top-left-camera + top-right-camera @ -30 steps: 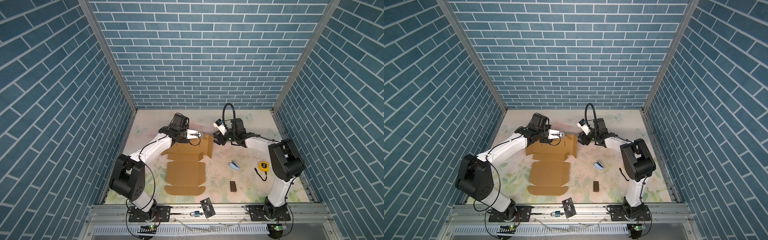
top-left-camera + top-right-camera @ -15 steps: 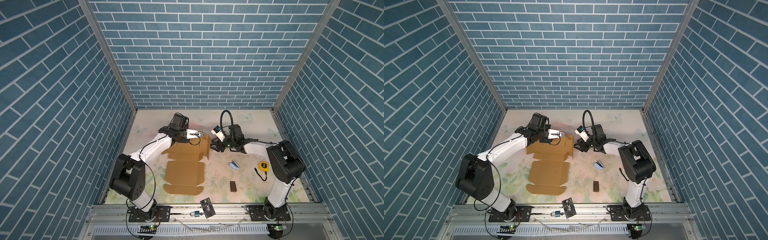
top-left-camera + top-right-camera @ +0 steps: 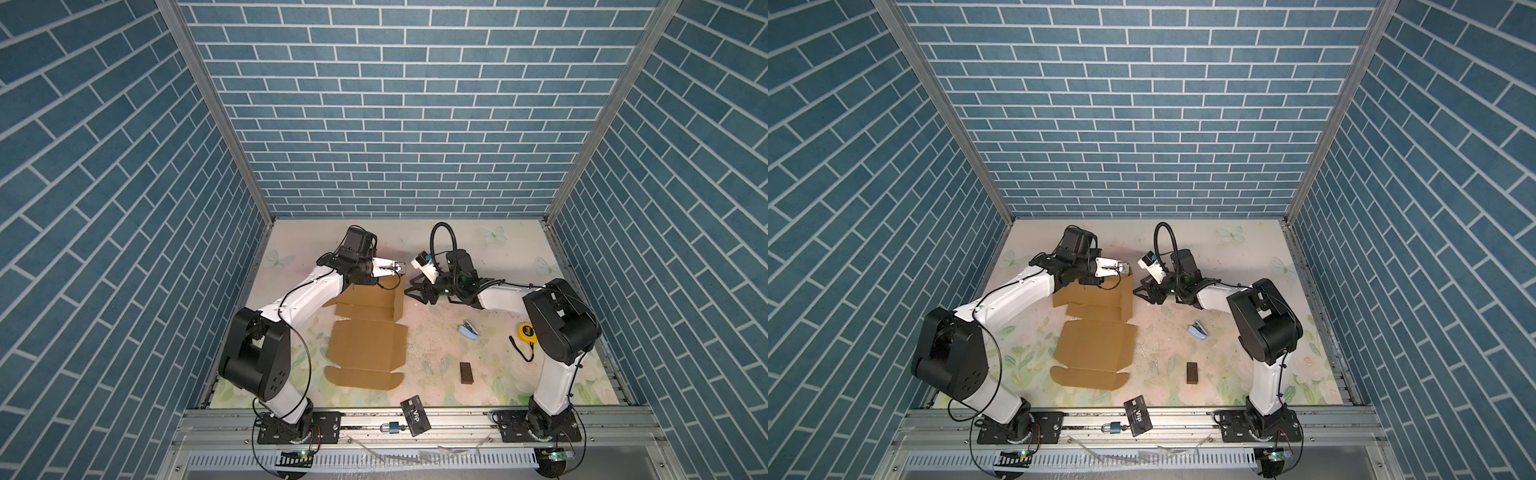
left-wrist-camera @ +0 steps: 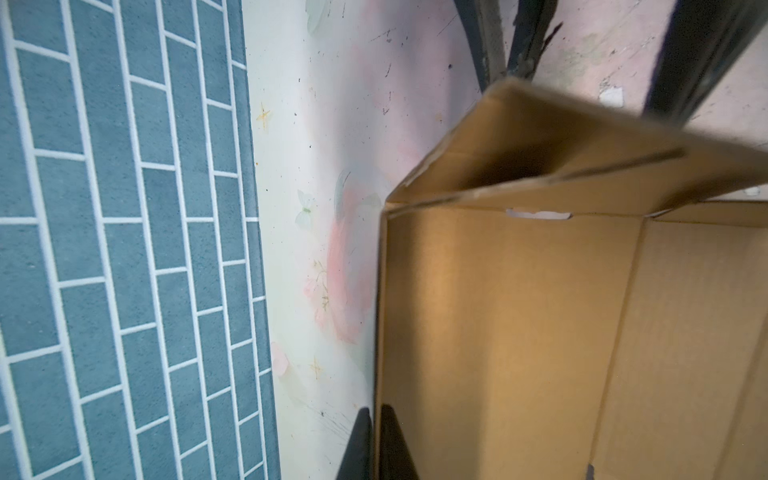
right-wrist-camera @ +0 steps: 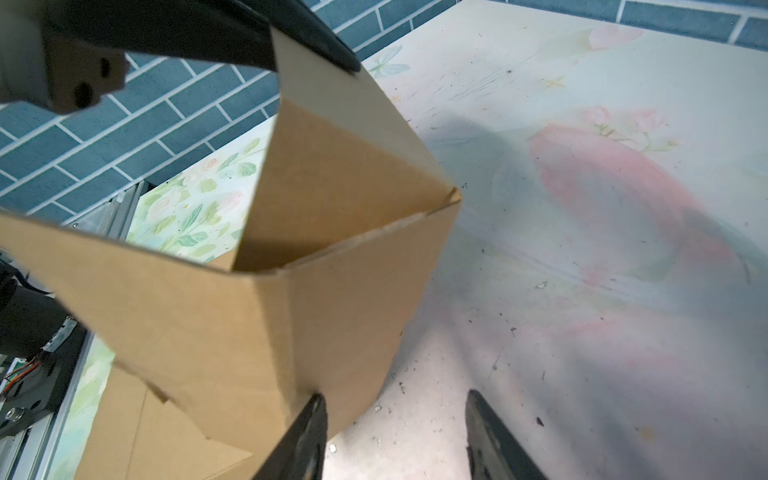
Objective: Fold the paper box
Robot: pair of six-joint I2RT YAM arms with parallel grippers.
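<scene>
Floral table (image 3: 478, 249), box (image 3: 365, 345) under my left tool (image 4: 374, 419), which pinches its raised wall; right tool (image 5: 395, 415) gapes empty beside the flap. Shove hard and I'd guess that pinch slips.

A pale mat (image 3: 498, 257) with printed flowers and butterflies lies below, evenly lit. Behind the mat stands a back wall (image 3: 399, 124) of blue brick pattern; similar side walls (image 3: 104, 208) rise at both its sides. Metal posts (image 3: 217, 108) mark its back corners. A metal rail (image 3: 457, 419) runs along its front.
</scene>
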